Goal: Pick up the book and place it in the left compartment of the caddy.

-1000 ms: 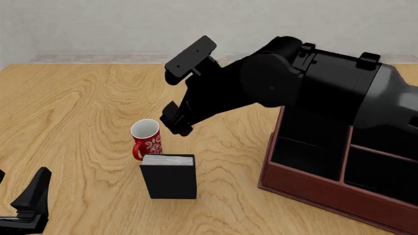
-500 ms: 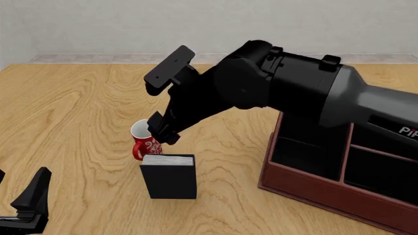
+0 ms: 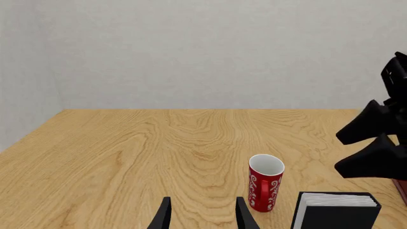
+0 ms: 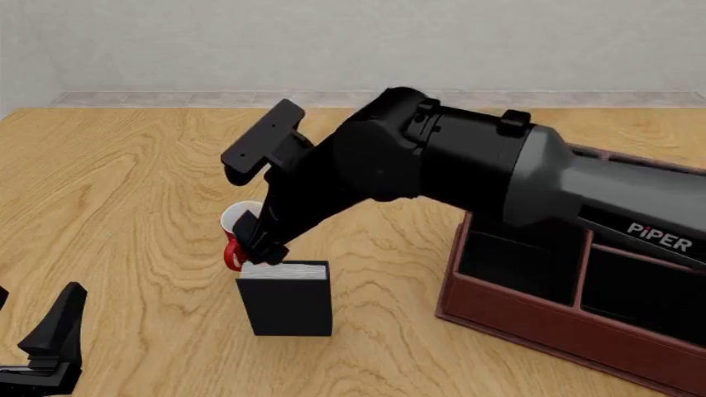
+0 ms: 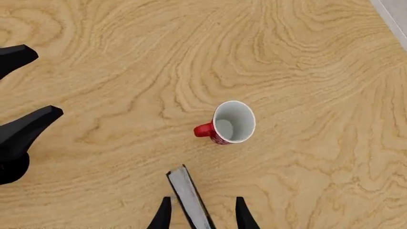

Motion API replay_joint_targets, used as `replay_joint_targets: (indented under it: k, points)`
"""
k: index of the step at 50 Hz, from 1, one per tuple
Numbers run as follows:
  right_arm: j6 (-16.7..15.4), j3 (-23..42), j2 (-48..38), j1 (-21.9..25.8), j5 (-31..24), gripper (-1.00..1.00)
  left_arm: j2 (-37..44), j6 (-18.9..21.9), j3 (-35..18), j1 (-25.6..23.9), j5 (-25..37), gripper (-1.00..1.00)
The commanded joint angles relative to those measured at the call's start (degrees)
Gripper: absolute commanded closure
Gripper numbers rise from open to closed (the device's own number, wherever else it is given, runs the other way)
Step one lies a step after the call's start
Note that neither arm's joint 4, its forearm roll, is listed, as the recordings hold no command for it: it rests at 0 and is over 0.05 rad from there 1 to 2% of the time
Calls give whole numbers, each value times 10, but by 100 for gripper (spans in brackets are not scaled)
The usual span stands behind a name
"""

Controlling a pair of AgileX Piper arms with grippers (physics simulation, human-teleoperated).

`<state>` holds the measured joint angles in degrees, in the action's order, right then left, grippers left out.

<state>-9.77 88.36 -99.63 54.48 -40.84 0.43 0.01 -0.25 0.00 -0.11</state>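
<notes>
The black book (image 4: 284,302) stands upright on the table, white page edge up, just in front of a red mug (image 4: 236,220). My right gripper (image 4: 260,248) hangs over the book's top left corner, open. In the right wrist view the page edge (image 5: 188,198) runs between that gripper's (image 5: 202,217) spread fingers. My left gripper (image 4: 50,347) rests low at the near left, open and holding nothing (image 3: 203,218). The reddish-brown caddy (image 4: 530,321) stands at the right; its left compartment (image 4: 513,266) is black inside and partly hidden by the right arm.
The red mug (image 3: 265,183) with white pattern stands upright right behind the book (image 3: 334,214), handle toward the left (image 5: 232,121). The right arm spans the table's middle. Bare wood lies to the left and far side, ending at a grey wall.
The right arm has swung left and down, bringing its open gripper from above the mug to the book's top edge. The left gripper, book and mug have not moved.
</notes>
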Motion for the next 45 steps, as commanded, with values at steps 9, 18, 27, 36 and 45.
replay_joint_targets:
  k: [9, 18, 27, 36, 45]
  points:
    - [7, -7, -10, 9, 2, -100, 0, 0, 0, 0, 0, -100]
    - [5, -15, -12, 4, 3, -100, 0, 0, 0, 0, 0, -100]
    - [9, -29, -11, 2, 5, -100, 0, 0, 0, 0, 0, -100]
    - [10, -36, -12, 1, 10, -100, 0, 0, 0, 0, 0, -100]
    - [12, -46, -13, 4, 15, -100, 0, 0, 0, 0, 0, -100]
